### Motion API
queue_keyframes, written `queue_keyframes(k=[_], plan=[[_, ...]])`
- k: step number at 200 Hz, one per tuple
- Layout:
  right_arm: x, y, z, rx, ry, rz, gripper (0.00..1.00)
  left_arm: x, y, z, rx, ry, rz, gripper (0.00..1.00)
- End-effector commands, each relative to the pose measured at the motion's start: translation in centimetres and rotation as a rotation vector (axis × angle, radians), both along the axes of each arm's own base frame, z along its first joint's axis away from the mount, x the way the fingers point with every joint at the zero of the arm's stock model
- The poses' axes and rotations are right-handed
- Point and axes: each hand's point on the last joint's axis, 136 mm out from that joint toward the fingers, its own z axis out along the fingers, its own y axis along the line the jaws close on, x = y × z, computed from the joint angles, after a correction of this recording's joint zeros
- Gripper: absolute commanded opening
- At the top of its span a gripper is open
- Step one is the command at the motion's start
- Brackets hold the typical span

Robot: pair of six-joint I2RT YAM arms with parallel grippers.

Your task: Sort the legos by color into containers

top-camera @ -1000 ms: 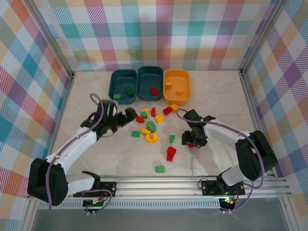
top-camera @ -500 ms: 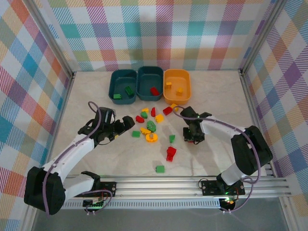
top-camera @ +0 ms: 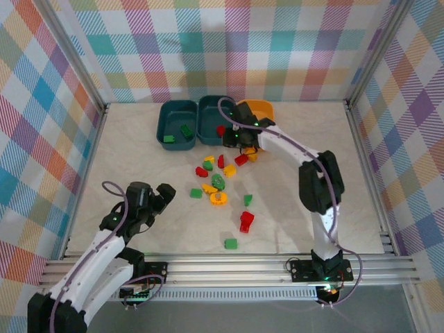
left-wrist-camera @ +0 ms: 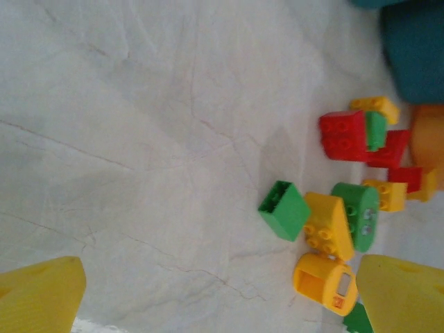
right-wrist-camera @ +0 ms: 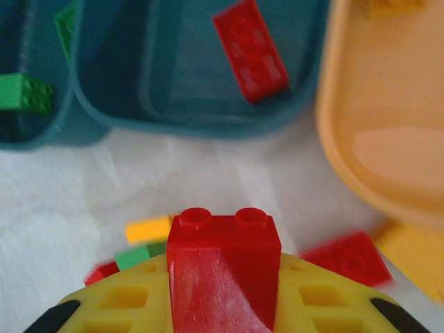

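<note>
Brick (right-wrist-camera: 223,274) — red, likely light, rigid, slick-sided — sits clamped in your right gripper (top-camera: 239,137), just near of the middle teal tub (right-wrist-camera: 194,126); grip its flat sides, studs up; it should not crush, but may pivot; your left gripper (top-camera: 158,199) hangs wide open, near left.

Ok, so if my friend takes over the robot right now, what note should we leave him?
Right gripper: jaws shut on the held red brick, at the near rim of the middle teal tub.
Left gripper: open and empty, over the bare table, left of the pile.
Done: two green bricks lie in the left teal tub, and one sorted red brick lies in the middle teal tub.
The orange tub is partly hidden by the right arm.
Left: drop the held red brick into the middle tub, then sort the loose bricks, a mix of red, green and yellow, mid-table.
</note>
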Motion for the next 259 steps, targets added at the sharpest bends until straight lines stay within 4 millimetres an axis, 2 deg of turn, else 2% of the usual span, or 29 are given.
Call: queue_keyframes(k=[1, 31, 49, 60, 84, 94, 108, 121, 132, 151, 159, 162, 171, 191, 202, 211, 224, 239, 259], plan=[[2.9, 2.1, 1.8, 0.018, -0.076, 0.036, 0.26, -1.6, 0.7, -1.1, 0.001, 0.027, 0.019, 1.0], [5.9, 3.7, -0.2, -0.022, -0.062, 0.047, 0.28, -2.5, 0.5, -1.8, -0.028, 0.021, 0.009, 1.0], [7.0, 3.7, -1.5, -0.069, -0.047, 0.048, 0.29, -2.4, 0.5, -1.7, -0.034, 0.011, 0.008, 1.0], [7.5, 3.7, -1.6, -0.078, -0.049, 0.053, 0.31, -2.2, 0.4, -1.5, -0.033, 0.002, 0.007, 1.0], [7.7, 3.8, -1.5, -0.071, -0.051, 0.065, 0.45, -1.6, 0.9, -0.9, -0.01, -0.008, 0.028, 1.0], [7.7, 3.8, -1.1, -0.072, -0.058, 0.069, 0.54, -1.2, 0.9, -0.5, -0.002, -0.018, 0.029, 1.0], [7.5, 3.8, 0.4, -0.068, -0.083, 0.08, 0.59, -0.4, 0.8, 0.3, 0.005, -0.032, 0.03, 1.0], [7.1, 4.0, 2.6, -0.058, -0.121, 0.097, 0.6, 0.5, 0.4, 1.0, 0.003, -0.04, 0.021, 1.0], [6.4, 4.3, 5.3, -0.044, -0.167, 0.116, 0.61, 1.2, 0.0, 1.6, 0.004, -0.04, 0.008, 1.0], [4.3, 4.1, 8.7, -0.049, -0.222, 0.136, 0.61, 2.5, -0.6, 2.2, 0.011, -0.033, -0.017, 1.0], [3.1, 3.7, 8.9, -0.064, -0.223, 0.134, 0.61, 3.0, -0.9, 2.2, 0.012, -0.027, -0.021, 1.0], [2.7, 3.5, 9.7, -0.062, -0.236, 0.129, 0.61, 3.2, -0.9, 2.1, 0.013, -0.023, -0.022, 1.0], [1.1, 2.5, 9.2, -0.082, -0.229, 0.098, 0.61, 3.5, -1.1, 1.7, 0.014, -0.009, -0.026, 1.0], [-3.4, -0.3, 6.1, -0.111, -0.179, 0.036, 0.62, 3.8, -1.9, 0.7, -0.002, 0.02, -0.051, 1.0], [-6.1, -1.8, 3.9, -0.133, -0.138, 0.019, 0.63, 3.4, -2.3, -0.2, -0.012, 0.045, -0.068, 1.0], [-8.2, -2.6, 3.0, -0.134, -0.104, 0.023, 0.64, 2.8, -2.8, -1.0, -0.026, 0.073, -0.094, 1.0], [-11.5, -3.8, 0.7, -0.151, -0.044, 0.046, 0.64, 2.5, -3.8, -1.2, -0.044, 0.059, -0.146, 1.0], [-14.5, -4.6, -0.7, -0.158, -0.015, 0.079, 0.65, 1.6, -4.5, -2.0, -0.027, 0.059, -0.195, 1.0], [-17.6, -5.2, -2.0, -0.178, 0.009, 0.102, 0.63, 0.5, -5.2, -2.7, -0.01, 0.047, -0.235, 1.0]])
